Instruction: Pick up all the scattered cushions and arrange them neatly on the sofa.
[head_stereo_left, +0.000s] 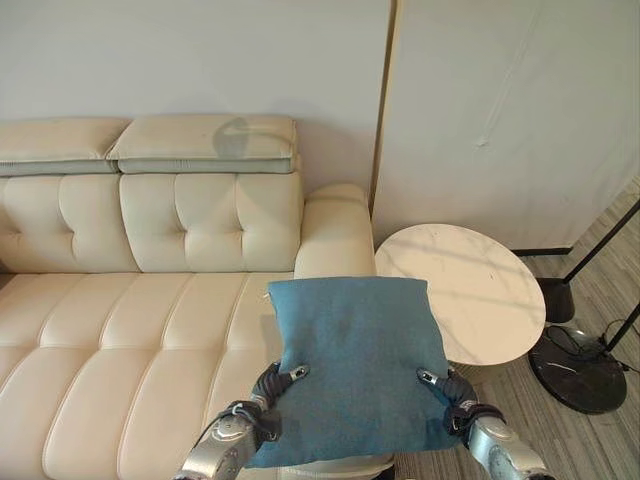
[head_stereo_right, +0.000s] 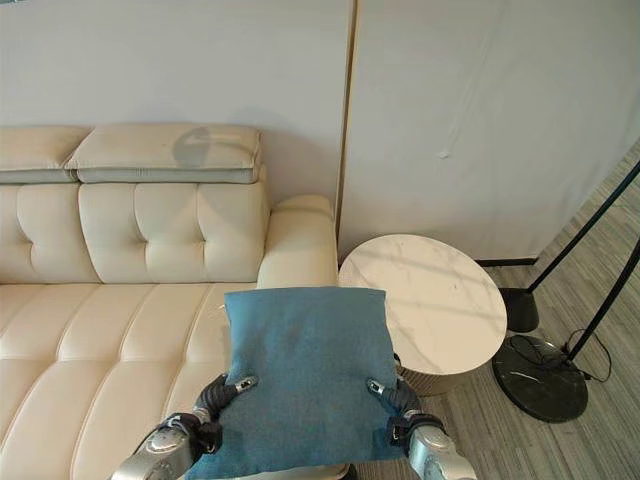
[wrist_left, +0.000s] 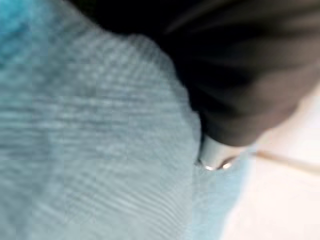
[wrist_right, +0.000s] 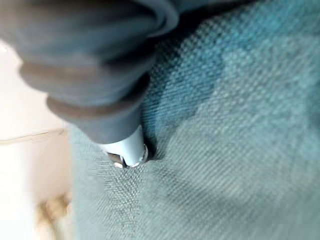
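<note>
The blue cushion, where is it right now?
The cushion is held up between the left hand and right hand, over the sofa's right end, beside the round table.

A home living room. A cream leather sofa (head_stereo_left: 150, 300) with tufted back cushions and padded headrests stands against a plain pale wall (head_stereo_left: 200, 60). Just beside its armrest is a round, white marble-topped side table (head_stereo_left: 470, 290). Near the table, the black round base of a floor lamp (head_stereo_left: 578, 370) rests on grey striped carpet (head_stereo_left: 600, 270). A blue cushion (head_stereo_left: 355, 360) is above the seat.
</note>
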